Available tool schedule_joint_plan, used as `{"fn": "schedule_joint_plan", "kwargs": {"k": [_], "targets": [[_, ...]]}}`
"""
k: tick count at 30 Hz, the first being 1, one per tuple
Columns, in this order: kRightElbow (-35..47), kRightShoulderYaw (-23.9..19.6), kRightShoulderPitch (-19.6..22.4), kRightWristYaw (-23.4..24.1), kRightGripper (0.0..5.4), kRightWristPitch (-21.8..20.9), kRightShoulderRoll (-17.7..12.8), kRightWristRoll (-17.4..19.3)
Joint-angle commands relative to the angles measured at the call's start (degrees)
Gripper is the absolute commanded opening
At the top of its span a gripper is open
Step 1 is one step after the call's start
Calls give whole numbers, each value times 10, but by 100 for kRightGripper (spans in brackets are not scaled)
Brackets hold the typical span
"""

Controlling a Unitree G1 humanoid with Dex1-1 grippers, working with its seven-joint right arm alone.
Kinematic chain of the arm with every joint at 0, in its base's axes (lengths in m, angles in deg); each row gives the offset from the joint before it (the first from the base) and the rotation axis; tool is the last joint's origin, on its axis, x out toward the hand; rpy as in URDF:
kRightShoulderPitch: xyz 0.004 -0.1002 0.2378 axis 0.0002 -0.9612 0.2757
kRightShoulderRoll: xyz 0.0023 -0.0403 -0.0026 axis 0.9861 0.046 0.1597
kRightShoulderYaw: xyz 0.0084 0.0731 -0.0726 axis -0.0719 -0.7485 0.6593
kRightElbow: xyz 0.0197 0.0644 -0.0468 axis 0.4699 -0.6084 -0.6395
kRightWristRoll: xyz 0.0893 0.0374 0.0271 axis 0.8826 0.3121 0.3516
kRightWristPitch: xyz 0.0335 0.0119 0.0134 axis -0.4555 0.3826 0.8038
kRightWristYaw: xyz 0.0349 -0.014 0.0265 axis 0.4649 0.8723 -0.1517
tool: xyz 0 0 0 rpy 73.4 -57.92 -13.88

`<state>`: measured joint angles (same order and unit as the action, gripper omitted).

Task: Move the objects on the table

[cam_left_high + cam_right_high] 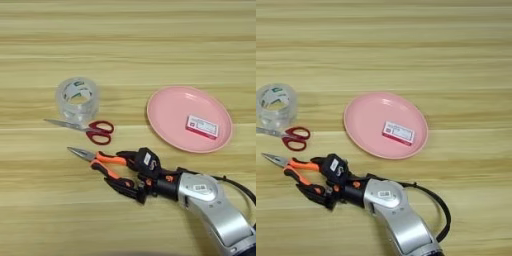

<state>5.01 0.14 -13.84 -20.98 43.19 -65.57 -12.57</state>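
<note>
- While my silver forearm point(220, 210) enters from 5 o'clock, my right gripper point(129, 172) straddles the pliers point(102, 165) handles, fingers spread, one per side; grip not confirmed.
- Pliers nose points to 10 o'clock.
- Scissors point(92, 130) just beyond, 11 o'clock; tape roll point(76, 98) past them.
- Pink plate point(170, 115) at 1 o'clock, small box point(202, 126) on it.
</note>
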Motion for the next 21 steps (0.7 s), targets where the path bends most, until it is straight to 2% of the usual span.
{"fn": "schedule_joint_plan", "kwargs": {"k": [1,8,21], "targets": [[6,-5,17,12,345,-5,-1,-2],[29,-22,23,23,345,-2,4,10],[110,-96,44,52,345,29,4,44]]}}
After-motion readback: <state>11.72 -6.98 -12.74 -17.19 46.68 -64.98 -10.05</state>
